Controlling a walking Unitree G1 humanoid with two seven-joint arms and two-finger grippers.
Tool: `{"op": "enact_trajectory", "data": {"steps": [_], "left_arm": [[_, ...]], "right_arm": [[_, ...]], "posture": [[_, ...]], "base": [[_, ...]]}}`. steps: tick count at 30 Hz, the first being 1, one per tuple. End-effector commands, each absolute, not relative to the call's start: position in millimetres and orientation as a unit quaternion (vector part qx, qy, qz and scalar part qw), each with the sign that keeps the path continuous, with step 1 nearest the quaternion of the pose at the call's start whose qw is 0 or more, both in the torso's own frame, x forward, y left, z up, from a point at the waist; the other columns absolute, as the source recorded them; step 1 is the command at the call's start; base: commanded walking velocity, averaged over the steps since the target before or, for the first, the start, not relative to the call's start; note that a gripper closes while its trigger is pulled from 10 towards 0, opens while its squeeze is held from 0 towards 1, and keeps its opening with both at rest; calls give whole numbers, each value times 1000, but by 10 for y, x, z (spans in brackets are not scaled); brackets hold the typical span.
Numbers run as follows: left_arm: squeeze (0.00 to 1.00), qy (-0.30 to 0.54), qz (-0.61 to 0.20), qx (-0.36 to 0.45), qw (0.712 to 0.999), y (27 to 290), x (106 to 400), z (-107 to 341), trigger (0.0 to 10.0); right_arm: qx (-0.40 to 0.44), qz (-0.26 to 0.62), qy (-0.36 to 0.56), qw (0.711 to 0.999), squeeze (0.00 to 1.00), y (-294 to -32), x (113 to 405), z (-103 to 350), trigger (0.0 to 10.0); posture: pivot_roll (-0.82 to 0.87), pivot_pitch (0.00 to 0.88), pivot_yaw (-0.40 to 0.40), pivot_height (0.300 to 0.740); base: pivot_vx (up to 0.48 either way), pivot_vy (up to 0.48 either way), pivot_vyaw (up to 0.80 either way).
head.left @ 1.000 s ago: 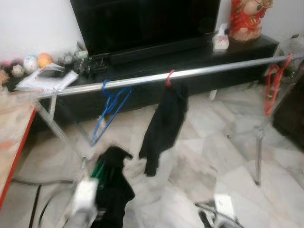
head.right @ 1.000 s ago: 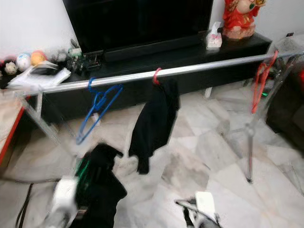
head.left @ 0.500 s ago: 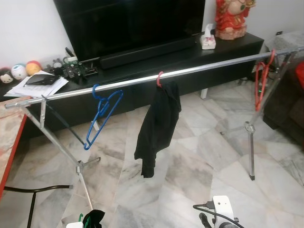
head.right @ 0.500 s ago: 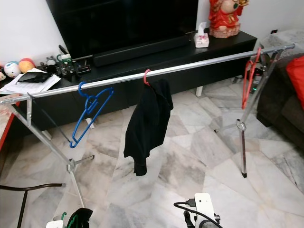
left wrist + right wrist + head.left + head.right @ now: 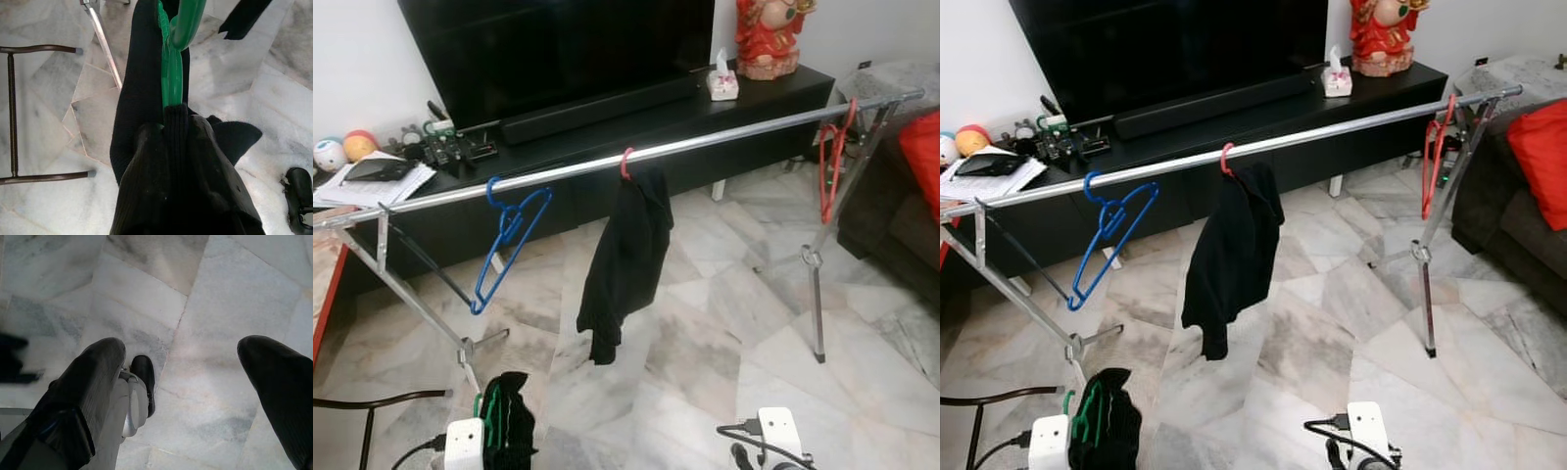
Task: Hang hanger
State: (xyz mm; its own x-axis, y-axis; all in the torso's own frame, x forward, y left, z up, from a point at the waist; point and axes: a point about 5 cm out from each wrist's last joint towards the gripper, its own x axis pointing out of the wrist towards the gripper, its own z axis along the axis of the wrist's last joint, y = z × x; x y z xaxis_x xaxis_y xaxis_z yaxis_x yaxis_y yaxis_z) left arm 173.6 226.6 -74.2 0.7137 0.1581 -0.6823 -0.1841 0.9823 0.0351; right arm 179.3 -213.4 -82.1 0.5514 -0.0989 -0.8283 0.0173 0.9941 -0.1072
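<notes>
A long silver clothes rail (image 5: 724,137) crosses the room in front of me. On it hang an empty blue hanger (image 5: 509,240), a red hanger carrying a black garment (image 5: 625,250), and an empty red hanger (image 5: 832,162) at the right end. My left gripper (image 5: 175,122) is shut on a green hanger (image 5: 172,73) draped with a black garment (image 5: 506,431), held low, below and in front of the rail's left part. My right gripper (image 5: 186,382) is open above the marble floor, low at the right, with nothing between its fingers (image 5: 93,377).
Behind the rail stands a black TV cabinet (image 5: 773,98) with a TV (image 5: 558,49), a red figurine (image 5: 766,37) and a tissue box (image 5: 722,86). A sofa with a red cushion (image 5: 1540,147) is at the right. The rail's slanted legs (image 5: 421,304) and a dark chair frame (image 5: 372,406) stand at the left.
The camera has moved, so the rail now shows whole and sharp. The green hanger with its garment sits lower in view than a second ago, slightly higher than half a second ago.
</notes>
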Motion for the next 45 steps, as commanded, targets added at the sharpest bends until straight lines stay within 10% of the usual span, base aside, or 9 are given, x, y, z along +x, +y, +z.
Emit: {"op": "enact_trajectory", "data": {"steps": [1, 45], "left_arm": [[0, 360, 77, 9, 930, 2290, 1750, -719, 10000], [0, 343, 80, 21, 936, 2314, 1803, -676, 10000]], "right_arm": [[-36, -34, 476, 878, 0, -2106, 1780, -834, 10000], [-13, -71, 472, 878, 0, -2170, 1780, -823, 10000]], "posture": [[-236, 0, 110, 740], [-216, 0, 111, 740]], "base": [[0, 0, 0], [0, -447, 0]]}}
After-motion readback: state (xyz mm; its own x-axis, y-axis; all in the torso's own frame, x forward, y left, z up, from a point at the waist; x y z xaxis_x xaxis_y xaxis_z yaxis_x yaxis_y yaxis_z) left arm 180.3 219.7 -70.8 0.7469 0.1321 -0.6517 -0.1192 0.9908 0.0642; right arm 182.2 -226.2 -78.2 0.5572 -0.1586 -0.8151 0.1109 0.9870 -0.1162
